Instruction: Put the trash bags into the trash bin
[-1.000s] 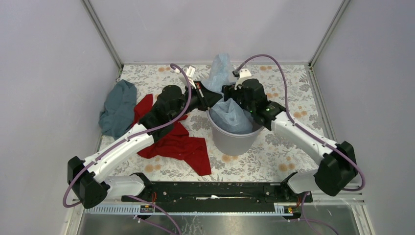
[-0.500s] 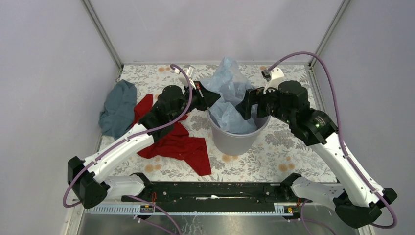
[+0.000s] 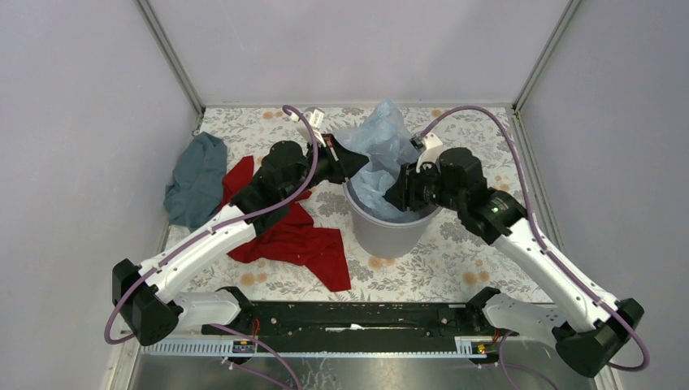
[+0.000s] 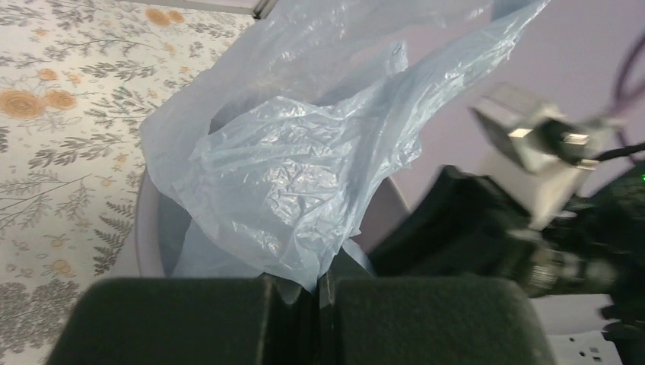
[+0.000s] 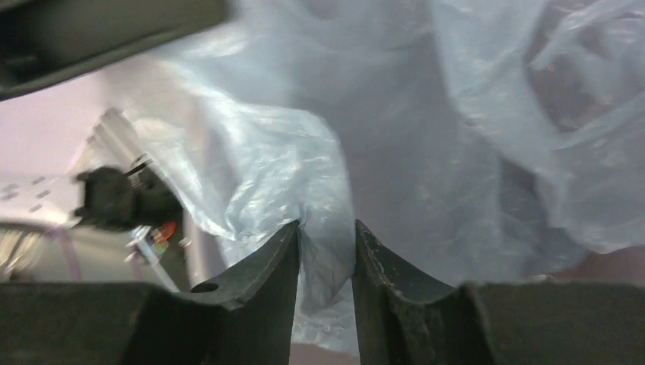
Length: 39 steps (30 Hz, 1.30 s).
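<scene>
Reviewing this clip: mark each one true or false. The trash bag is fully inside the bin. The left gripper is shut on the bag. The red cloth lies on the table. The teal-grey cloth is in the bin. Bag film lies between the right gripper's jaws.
1. The trash bag is fully inside the trash bin. False: much of it stands up above the rim.
2. The left gripper is shut on the bag. True.
3. The red cloth lies on the table. True.
4. The teal-grey cloth is in the bin. False: it lies on the table, beside the red cloth.
5. Bag film lies between the jaws of the right gripper. True.
</scene>
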Available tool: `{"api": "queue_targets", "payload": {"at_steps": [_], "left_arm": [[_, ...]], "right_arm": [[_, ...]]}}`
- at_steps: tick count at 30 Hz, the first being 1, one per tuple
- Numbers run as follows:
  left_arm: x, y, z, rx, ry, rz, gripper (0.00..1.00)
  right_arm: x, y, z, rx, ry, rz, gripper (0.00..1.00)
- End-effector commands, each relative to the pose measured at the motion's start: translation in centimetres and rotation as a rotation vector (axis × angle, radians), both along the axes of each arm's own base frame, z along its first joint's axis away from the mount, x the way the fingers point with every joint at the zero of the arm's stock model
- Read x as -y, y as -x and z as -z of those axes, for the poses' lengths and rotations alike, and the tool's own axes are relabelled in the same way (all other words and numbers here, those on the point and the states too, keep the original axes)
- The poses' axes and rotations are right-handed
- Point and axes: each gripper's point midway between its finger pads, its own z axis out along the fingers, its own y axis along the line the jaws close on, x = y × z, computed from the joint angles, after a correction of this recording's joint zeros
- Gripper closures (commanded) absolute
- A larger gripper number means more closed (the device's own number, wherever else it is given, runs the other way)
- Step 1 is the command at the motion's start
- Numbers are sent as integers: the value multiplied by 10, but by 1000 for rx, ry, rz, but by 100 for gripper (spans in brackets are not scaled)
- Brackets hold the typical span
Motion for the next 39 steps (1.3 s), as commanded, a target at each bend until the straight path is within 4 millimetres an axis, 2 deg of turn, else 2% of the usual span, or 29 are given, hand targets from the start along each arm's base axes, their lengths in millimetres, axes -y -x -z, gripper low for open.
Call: {"api": "queue_targets", "payload": {"at_steps": [1,4,7,9,10,11,12,13,14,16,19,21,23,26,28,29,31,32,36,39], "left_arm": [[7,6,-33,37,122,47,100],[11,11,-28,6,151,72,100],[12,13,-23,-7,171,81,100],[12,14,-21,-10,172,84,100],[12,14,-20,-12,171,88,100],[13,15,-19,-12,170,91,100],[13,15,-18,-13,169,95,100],[13,16,-17,-13,168,99,100],[13,17,-18,-11,167,104,100],[13,18,-17,-8,165,109,100],[13,21,-20,-1,175,119,100],[15,25,-23,0,197,144,100],[16,29,-25,-6,214,164,100],[15,32,-25,-14,229,172,100],[13,33,-25,-17,237,167,100],[12,34,-25,-17,239,166,100],[11,35,-27,-15,245,163,100],[11,35,-26,-15,245,164,100],[11,37,-26,-15,248,172,100],[14,38,-25,-22,255,186,100]], "right_arm": [[15,-70,10,148,24,295,65],[-2,-88,35,121,17,294,65],[-22,-87,57,26,2,227,61],[-21,-81,58,-13,34,211,58],[-16,-77,53,-10,42,217,54],[-10,-71,44,3,42,222,45],[-4,-65,35,18,38,223,32],[3,-57,24,38,34,223,25],[11,-48,16,47,36,230,14],[26,-31,1,68,35,235,1],[48,-13,-16,72,47,276,0],[53,-8,-38,80,-6,309,0],[49,-7,-63,78,-123,343,0],[38,-13,-102,60,-401,401,0],[41,-24,-121,49,-584,482,7],[41,-29,-127,30,-665,513,17],[36,-36,-142,21,-795,517,29],[33,-40,-148,13,-831,515,32],[15,-56,-153,-46,-861,497,31],[8,-67,-146,-72,-856,519,28]]}}
